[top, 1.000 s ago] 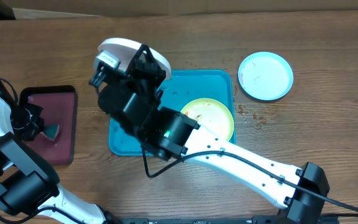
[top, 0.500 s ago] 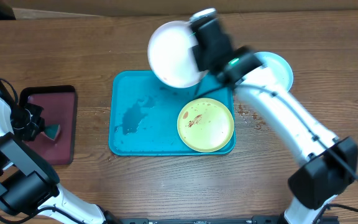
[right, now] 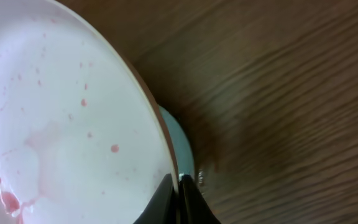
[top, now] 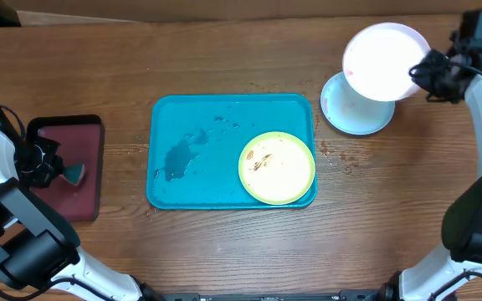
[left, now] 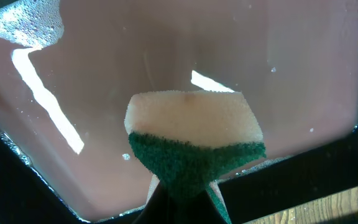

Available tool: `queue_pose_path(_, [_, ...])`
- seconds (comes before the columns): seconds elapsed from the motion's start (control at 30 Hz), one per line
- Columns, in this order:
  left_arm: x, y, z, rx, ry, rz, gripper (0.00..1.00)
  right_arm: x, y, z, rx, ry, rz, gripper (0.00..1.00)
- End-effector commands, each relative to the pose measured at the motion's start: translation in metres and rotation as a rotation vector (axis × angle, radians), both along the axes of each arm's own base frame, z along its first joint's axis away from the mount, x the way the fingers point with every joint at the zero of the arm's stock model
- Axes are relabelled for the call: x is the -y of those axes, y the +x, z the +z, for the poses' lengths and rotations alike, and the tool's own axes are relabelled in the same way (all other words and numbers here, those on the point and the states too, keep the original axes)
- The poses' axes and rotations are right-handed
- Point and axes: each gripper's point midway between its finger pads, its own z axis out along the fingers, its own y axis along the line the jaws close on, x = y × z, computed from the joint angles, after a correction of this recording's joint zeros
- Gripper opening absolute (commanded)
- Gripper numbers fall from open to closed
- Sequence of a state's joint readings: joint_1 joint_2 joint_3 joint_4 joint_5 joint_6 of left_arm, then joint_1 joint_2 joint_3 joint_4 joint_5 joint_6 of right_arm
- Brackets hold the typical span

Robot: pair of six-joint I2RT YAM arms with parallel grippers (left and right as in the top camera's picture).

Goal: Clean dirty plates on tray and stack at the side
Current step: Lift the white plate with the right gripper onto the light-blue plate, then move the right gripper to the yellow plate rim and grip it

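Note:
My right gripper is shut on the rim of the white plate and holds it in the air, partly over the light blue plate that lies on the table right of the tray. In the right wrist view the white plate shows pink smears, with my jaws pinching its edge and a sliver of the blue plate below. The yellow-green plate, with reddish-brown smears, lies at the turquoise tray's right end. My left gripper is shut on a sponge.
The sponge hangs over a small dark maroon tray at the table's left. The turquoise tray has wet patches on its left half. Small reddish specks lie on the wood between the turquoise tray and the blue plate.
My right arm has swung the white plate from the tray's back edge far to the right, over the light blue plate. The left arm has not moved.

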State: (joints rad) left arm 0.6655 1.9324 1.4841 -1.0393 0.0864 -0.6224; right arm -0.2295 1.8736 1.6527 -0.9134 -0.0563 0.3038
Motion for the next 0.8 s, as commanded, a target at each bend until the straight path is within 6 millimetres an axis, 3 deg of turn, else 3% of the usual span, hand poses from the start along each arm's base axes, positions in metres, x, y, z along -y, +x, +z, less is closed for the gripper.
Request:
queue_pose_path(0.0, [0.002, 0.001, -0.004, 0.001, -0.016, -0.017, 0.04, -0.007, -0.003, -0.020, 0.007, 0.045, 0.004, 0.04])
queue_pose_path(0.03, [0.002, 0.001, -0.004, 0.002, -0.016, -0.021, 0.04, -0.007, -0.003, -0.025, 0.010, 0.044, 0.005, 0.13])
queue_pose_path(0.1, [0.002, 0.001, -0.004, 0.002, -0.015, -0.024, 0.04, -0.010, -0.001, -0.036, 0.022, 0.047, 0.012, 0.46])
queue_pose_path(0.17, [0.002, 0.001, -0.004, 0.002, -0.015, -0.024, 0.04, -0.016, -0.001, -0.042, 0.027, 0.059, 0.027, 0.47])
queue_pose_path(0.23, [0.002, 0.001, -0.004, 0.002, -0.015, -0.024, 0.04, -0.028, -0.001, -0.048, 0.027, 0.084, 0.054, 0.56])
queue_pose_path(0.33, [0.002, 0.001, -0.004, 0.002, -0.015, -0.024, 0.04, -0.058, 0.000, -0.047, 0.038, 0.157, 0.143, 0.58])
queue_pose_path(0.4, [0.002, 0.001, -0.004, 0.002, -0.015, -0.024, 0.04, -0.106, 0.001, -0.040, 0.072, 0.231, 0.349, 0.58])
queue_pose_path(0.57, [0.002, 0.001, -0.004, 0.002, -0.016, -0.024, 0.04, -0.174, -0.016, -0.045, 0.012, 0.244, 0.507, 0.58])
queue_pose_path(0.67, [0.002, 0.001, -0.004, 0.002, -0.015, -0.028, 0.04, -0.202, -0.033, -0.056, -0.063, 0.167, 0.562, 0.58])
queue_pose_path(0.77, [0.002, 0.001, -0.004, 0.002, -0.015, -0.032, 0.04, -0.217, -0.043, -0.063, -0.104, 0.056, 0.598, 0.58])
